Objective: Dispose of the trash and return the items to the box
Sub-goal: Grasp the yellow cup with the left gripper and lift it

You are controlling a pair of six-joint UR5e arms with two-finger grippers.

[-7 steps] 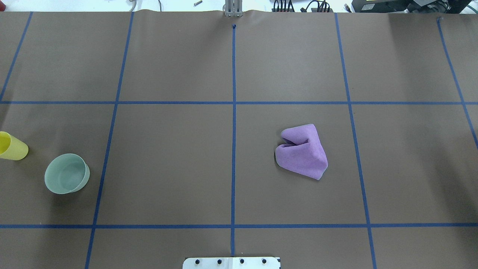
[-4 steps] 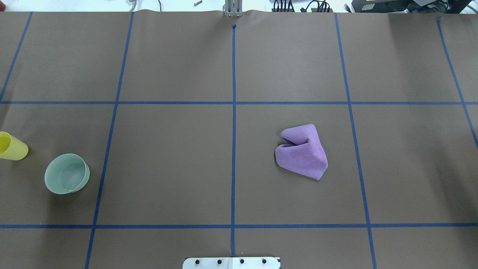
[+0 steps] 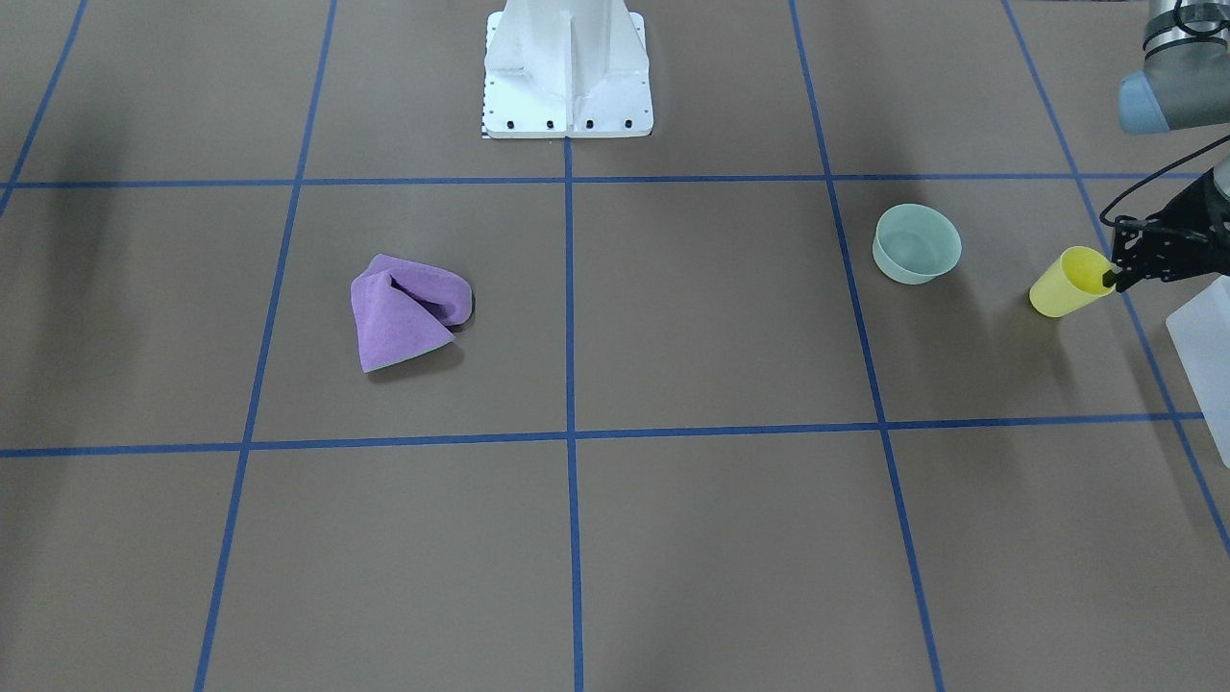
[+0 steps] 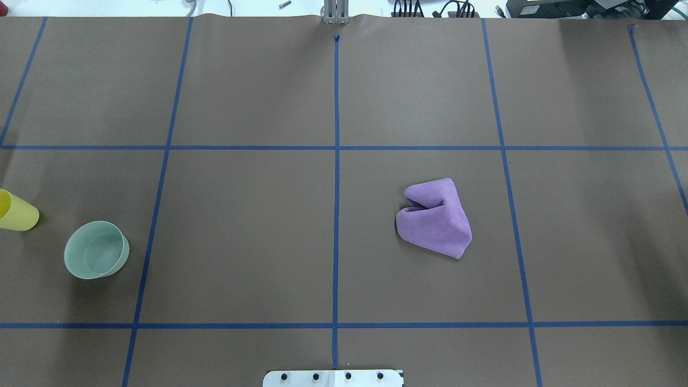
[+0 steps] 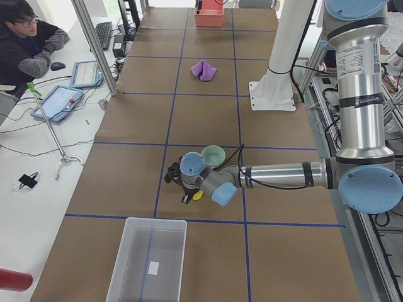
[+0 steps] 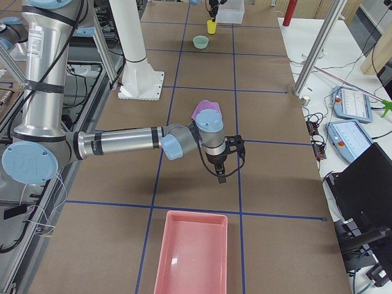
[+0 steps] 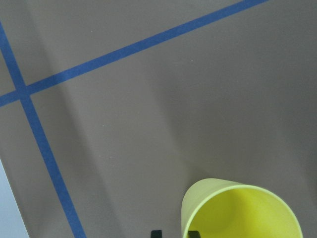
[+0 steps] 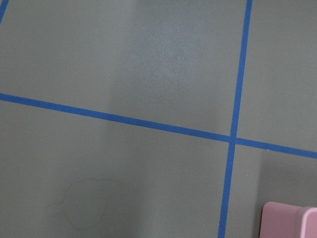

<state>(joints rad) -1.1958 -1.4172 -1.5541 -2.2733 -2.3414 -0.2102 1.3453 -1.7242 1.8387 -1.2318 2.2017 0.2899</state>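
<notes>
Left tool (image 3: 1113, 277): mine, at the mouth of the yellow cup (image 3: 1067, 284). The jaws stand parted astride the rim wall. My wrist view shows bare desk (image 4: 242, 242) between the outer finger (image 7: 156, 233) and the wall, so I judge there is no pinch yet.
Right tool (image 6: 220, 176): hangs over the desk between the purple cloth (image 4: 435, 223) and the pink tray (image 6: 190, 263). Only the side view shows it, and its jaws are open.
Yellow cup: upright on the desk toward my left end, outside the box (image 5: 141, 248). It is near the mint-green bowl (image 3: 916, 245) but apart from it.
Mint-green bowl: upright, mouth up, nothing seen inside, and also outside the box.
Box: frosted, nothing inside but a small label. It lies near the cup, across one line of blue tape (image 4: 336, 215).
Handling (judged): the cup looks like light, thin, smooth plastic, stiff enough to lift though the wall may flex. The taper would let a side grasp slip, so I take the rim wall with one finger inside and one outside, squeezing gently. The bowl, being wider and shallow, suits the same rim hold.
Surface: matte brown paper ruled by the tape grid. A light cup could slide or tip on it if nudged.
Room: the white robot base (image 3: 567, 67) stands mid-desk, and an operator (image 5: 28, 38) sits at a side bench with tablets.
</notes>
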